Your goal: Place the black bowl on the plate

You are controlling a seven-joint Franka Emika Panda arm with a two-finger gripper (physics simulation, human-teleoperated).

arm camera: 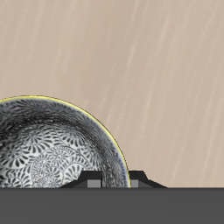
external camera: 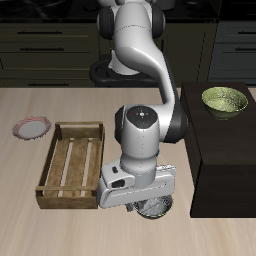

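The black bowl [external camera: 157,208] sits low over the table near its front edge, partly hidden under my hand in the exterior view. Up close in the wrist view, the black bowl [arm camera: 52,144] shows a speckled silvery inside. My gripper [arm camera: 114,178] straddles the rim, one finger inside the wall and one outside, narrowed onto it. Seen from outside, the gripper [external camera: 150,203] points straight down onto the bowl. The plate [external camera: 32,127], pinkish-red rimmed with a pale centre, lies far off near the table's other side, beyond the wooden tray.
A slatted wooden tray [external camera: 72,165] lies between the bowl and the plate. A tall dark cabinet [external camera: 225,150] stands close beside my arm, with an olive-yellow bowl [external camera: 224,100] on top.
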